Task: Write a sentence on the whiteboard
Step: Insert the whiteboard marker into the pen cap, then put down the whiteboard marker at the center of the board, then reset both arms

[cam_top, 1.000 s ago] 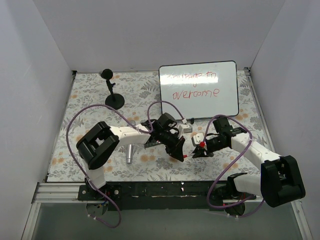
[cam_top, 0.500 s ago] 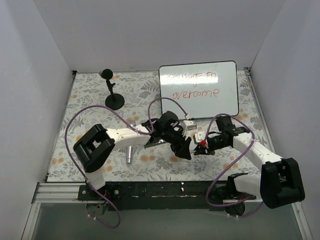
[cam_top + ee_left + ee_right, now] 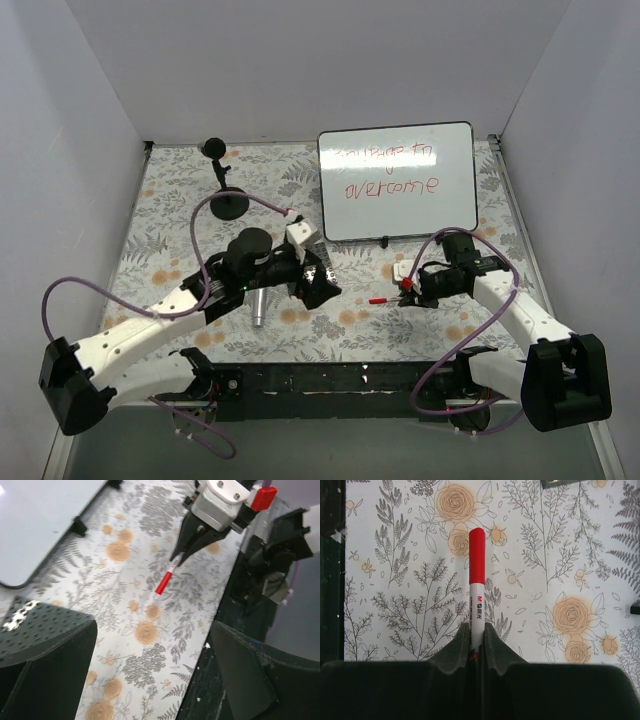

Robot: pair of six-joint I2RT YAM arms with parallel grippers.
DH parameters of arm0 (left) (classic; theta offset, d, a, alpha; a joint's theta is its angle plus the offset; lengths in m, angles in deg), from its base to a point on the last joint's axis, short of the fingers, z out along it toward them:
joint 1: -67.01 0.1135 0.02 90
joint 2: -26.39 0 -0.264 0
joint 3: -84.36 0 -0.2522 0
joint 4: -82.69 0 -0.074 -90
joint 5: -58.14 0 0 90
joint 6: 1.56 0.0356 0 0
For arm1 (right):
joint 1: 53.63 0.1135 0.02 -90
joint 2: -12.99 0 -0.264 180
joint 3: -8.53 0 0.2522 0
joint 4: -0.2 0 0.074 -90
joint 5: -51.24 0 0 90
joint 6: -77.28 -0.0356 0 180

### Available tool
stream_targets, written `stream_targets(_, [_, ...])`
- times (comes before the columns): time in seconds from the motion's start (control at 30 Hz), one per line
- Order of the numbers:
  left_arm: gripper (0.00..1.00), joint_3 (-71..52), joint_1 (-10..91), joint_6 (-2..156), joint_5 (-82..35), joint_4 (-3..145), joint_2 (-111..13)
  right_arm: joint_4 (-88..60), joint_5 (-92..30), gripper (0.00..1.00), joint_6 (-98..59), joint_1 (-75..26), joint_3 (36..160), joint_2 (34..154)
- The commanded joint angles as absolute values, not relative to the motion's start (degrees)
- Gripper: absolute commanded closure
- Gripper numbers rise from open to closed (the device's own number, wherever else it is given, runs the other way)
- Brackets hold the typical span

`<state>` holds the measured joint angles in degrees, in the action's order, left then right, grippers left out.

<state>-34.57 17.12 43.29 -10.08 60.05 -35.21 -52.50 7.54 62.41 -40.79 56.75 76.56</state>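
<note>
The whiteboard stands at the back right of the table, and its corner shows in the left wrist view. The sentence is on it in thin red letters, two lines. My right gripper is shut on a white marker with a red cap, held level just above the floral cloth and pointing left. My left gripper hangs wide open and empty left of the marker's cap. From there I see the marker sticking out of the right gripper.
A black stand with a ball top is at the back left. A silver cylinder lies on the cloth under the left arm. White walls enclose the table, and a black rail runs along the near edge.
My left gripper has opened wide and drawn back to the left, away from the marker's capped end. The left arm's base link has swung down to the left. The right gripper keeps hold of the marker.
</note>
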Motion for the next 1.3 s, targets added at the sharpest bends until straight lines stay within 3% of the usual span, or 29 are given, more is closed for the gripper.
stream_targets(0.0, [0.02, -41.9, 18.1, 41.7, -24.2, 59.2, -24.1, -50.9, 3.3, 0.99, 56.3, -41.1, 57.7, 77.3])
stream_targets(0.1, [0.02, -45.7, 18.3, 40.2, -27.5, 59.7, -19.4, -49.5, 0.2, 0.98, 53.6, -41.0, 57.0, 78.4])
stream_targets(0.3, [0.02, -51.0, 18.4, 37.7, -28.1, 61.9, -12.1, -48.0, -3.6, 0.82, 51.2, -41.1, 56.5, 82.0])
stream_targets(0.53, [0.02, -51.6, 18.4, 38.3, -28.8, 64.4, -16.0, -47.2, -6.6, 0.49, 45.6, -41.7, 60.2, 84.1])
stream_targets(0.87, [0.02, -51.4, 18.4, 35.1, -27.3, 65.0, -14.0, -53.4, -5.0, 0.44, 42.8, -47.4, 67.6, 75.0])
stream_targets(1.27, [0.02, -44.2, 18.5, 23.4, -42.8, 53.2, -2.1, -57.8, -5.6, 0.39, 28.4, -51.9, 79.0, 63.6])
